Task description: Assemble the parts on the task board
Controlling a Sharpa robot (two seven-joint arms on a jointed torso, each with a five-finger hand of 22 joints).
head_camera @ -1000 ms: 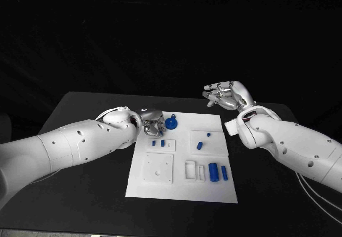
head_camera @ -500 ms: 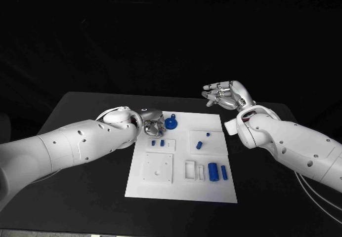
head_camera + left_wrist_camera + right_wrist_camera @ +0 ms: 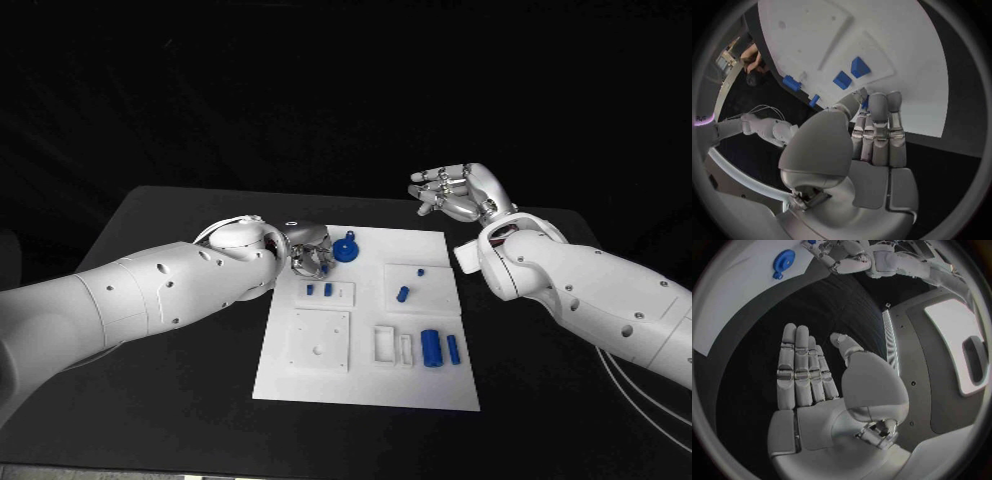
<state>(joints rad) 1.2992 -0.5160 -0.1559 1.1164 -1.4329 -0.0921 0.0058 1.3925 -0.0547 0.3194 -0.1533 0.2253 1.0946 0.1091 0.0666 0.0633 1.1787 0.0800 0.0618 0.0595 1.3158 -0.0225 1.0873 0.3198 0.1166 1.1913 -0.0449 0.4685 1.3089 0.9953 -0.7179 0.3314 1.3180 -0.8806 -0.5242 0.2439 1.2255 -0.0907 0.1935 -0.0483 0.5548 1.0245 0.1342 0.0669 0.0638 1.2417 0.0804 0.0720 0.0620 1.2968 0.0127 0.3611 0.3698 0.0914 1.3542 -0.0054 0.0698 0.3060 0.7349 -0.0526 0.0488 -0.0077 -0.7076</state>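
From the head, the left hand point(image 3: 303, 250) sat at the task board's point(image 3: 368, 385) far corner beside a blue gear point(image 3: 346, 248); whether it gripped anything was unclear. The right wrist showed the right hand point(image 3: 811, 385) partly curled, fingers close together, holding nothing.
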